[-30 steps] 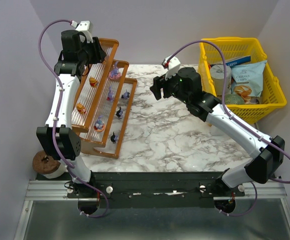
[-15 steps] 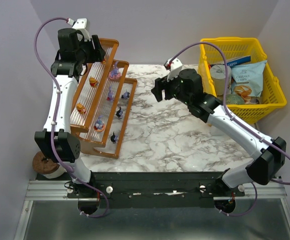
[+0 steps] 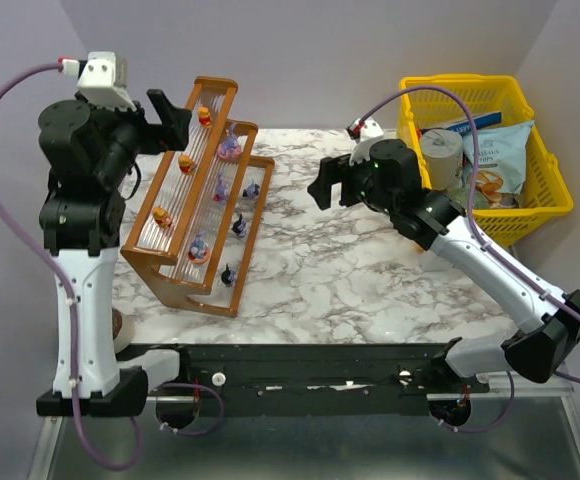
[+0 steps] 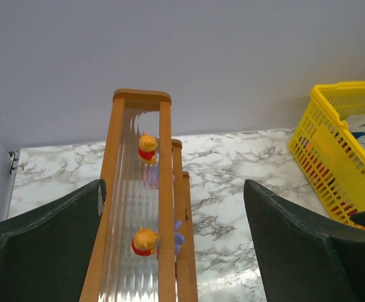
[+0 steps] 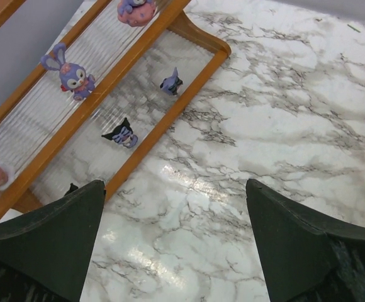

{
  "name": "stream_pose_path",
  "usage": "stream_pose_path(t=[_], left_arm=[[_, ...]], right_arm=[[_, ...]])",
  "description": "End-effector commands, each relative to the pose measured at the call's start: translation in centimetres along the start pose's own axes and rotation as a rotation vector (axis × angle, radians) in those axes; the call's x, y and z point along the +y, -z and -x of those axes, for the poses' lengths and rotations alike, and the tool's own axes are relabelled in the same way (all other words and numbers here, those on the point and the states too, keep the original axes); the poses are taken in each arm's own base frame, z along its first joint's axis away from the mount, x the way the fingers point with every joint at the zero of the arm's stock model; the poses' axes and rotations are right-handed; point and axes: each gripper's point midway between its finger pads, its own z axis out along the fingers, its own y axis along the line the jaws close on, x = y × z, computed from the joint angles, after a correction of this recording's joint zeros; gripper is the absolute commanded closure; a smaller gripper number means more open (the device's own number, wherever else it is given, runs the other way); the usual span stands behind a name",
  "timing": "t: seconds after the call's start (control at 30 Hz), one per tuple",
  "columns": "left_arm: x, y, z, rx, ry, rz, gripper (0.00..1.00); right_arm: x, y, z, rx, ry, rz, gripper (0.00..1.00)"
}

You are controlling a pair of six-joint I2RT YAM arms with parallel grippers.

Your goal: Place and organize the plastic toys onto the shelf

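Note:
The shelf [image 3: 232, 290] stands at the left of the marble table, and several plastic toys sit on it. Orange figurines [image 3: 186, 163] are on the top tier, purple ones [image 3: 220, 188] on the middle tier, dark ones [image 3: 240, 225] on the bottom tier. My left gripper [image 3: 175, 118] is open and empty, raised beside the shelf's far top end. Its wrist view looks along the top tier [image 4: 138, 207] at two orange figurines [image 4: 143, 241]. My right gripper [image 3: 328, 188] is open and empty above the table, right of the shelf. Its wrist view shows a purple bunny [image 5: 69, 72] and a black toy [image 5: 123, 133].
A yellow mesh basket [image 3: 550, 205] at the far right holds a can and snack packets. The right arm stretches across the table in front of the basket. Walls close in on the left and at the back. A brown object [image 3: 120, 325] shows partly behind the left arm's base.
My left arm has risen and swung back to the left, away from the shelf's top tier. My right gripper has drifted slightly right. The toys have not moved.

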Motion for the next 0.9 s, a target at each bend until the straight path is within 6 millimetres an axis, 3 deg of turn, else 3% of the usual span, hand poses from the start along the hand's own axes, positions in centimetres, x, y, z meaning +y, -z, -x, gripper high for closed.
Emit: stream_pose_path(t=[0.0, 0.13, 0.33, 0.53, 0.87], left_arm=[[0.2, 3.6, -3.2, 0.062, 0.040, 0.041, 0.01], [0.8, 6.6, -6.5, 0.093, 0.047, 0.092, 0.01], [1.7, 8.7, -9.5, 0.137, 0.046, 0.145, 0.01], [2.0, 8.9, -10.9, 0.161, 0.021, 0.148, 0.01], [2.1, 8.7, -11.0, 0.172, 0.018, 0.148, 0.01]], right_arm=[[-1.4, 2.7, 1.3, -0.001, -0.064, -0.095, 0.00], [-2.6, 4.7, 2.3, -0.027, -0.061, -0.161, 0.00], [-3.3, 7.1, 3.2, -0.007, -0.048, -0.212, 0.00], [-3.0, 8.4, 2.8, 0.042, -0.059, -0.200, 0.00], [-2.6, 9.3, 2.2, 0.054, -0.130, -0.193, 0.00]])
